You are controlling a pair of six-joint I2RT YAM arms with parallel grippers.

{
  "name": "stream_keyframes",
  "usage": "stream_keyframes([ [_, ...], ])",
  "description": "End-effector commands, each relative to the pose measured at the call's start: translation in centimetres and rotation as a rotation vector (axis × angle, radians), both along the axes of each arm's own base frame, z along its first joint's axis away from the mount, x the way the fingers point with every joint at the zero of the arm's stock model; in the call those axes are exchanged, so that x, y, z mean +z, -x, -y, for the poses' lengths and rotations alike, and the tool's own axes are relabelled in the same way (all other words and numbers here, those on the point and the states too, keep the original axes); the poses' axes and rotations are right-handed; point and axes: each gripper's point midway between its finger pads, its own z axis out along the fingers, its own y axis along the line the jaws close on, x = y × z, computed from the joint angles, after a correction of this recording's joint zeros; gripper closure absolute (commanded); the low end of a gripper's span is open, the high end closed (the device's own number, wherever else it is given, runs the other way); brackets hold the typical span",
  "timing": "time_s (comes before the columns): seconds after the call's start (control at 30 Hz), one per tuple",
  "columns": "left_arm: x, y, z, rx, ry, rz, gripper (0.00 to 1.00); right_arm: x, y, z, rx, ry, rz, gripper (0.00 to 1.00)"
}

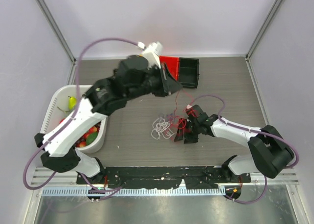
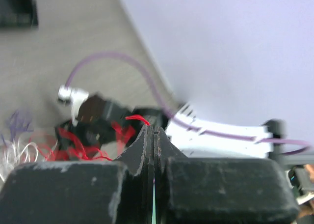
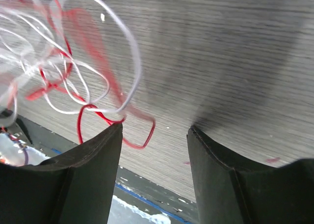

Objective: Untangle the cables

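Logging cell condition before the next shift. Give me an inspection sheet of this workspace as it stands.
Surface: grey wood-grain table, no damage seen.
Job's things: red cable and white cable tangled mid-table; black one unclear.
Clutter: white basket of fruit, red bin, black bin.
End effectors: left end effector shut on red cable; right end effector open, empty.
Cables: purple arm leads, looping free.
Surroundings: pale walls, metal frame.

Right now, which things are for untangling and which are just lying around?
For the job: red cable, white cable, left hand pinching the red one, right hand open.
Just lying about: white basket, red bin, black bin.
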Motion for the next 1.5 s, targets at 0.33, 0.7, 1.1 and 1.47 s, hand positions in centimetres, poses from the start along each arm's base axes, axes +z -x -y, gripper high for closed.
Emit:
stream_keyframes([
  [0.33,12.1,0.2,-4.2,0.11,0.221,0.182,1.0,7.1,-0.9,1.2,0.065,-0.035,0.223,0.34],
  [0.7,16.2,-0.1,-5.8,0.183,0.364,0.246,1.0,28.2,-3.7,-2.0,0.13,-0.402,0.774,0.23],
  [1.1,20.5,1.2,-7.2,0.175,0.536,0.259,1.0,30.2,-4.2,-4.6,0.125,-0.626,0.844,0.25],
  [1.47,21.8,1.7,-7.1,0.154,0.596,0.252,1.0,28.4,-2.8,-7.6,0.208,-0.754,0.705,0.33],
])
